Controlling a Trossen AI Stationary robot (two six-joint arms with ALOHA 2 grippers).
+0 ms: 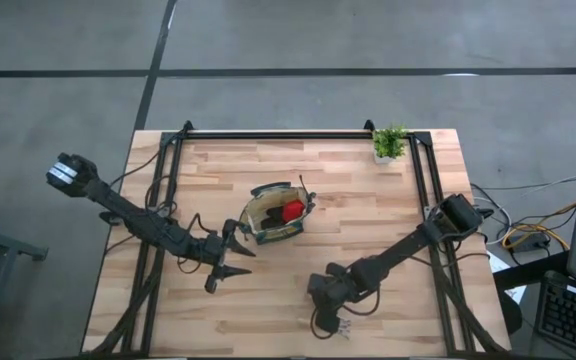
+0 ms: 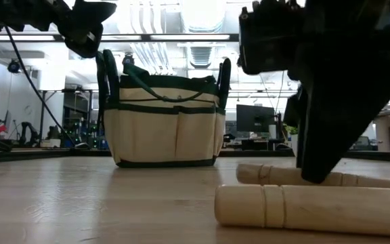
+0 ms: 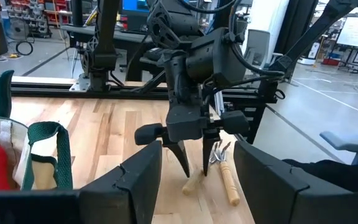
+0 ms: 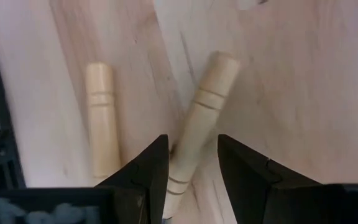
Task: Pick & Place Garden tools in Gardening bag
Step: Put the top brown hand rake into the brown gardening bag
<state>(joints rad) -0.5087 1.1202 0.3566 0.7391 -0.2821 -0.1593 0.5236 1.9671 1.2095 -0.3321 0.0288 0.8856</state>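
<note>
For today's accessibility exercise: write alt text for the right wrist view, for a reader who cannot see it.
The right gripper points down at a pale wooden table, its two dark fingers open on either side of a slanted wooden tool handle. A second wooden handle lies alongside it, apart.

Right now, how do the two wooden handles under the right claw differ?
The right claw straddles one handle; the other handle lies outside it, off to one side. The straddled handle runs at a slant to the other, so their far ends spread apart. Both are pale wood with turned grooves, lying flat on the table.
</note>
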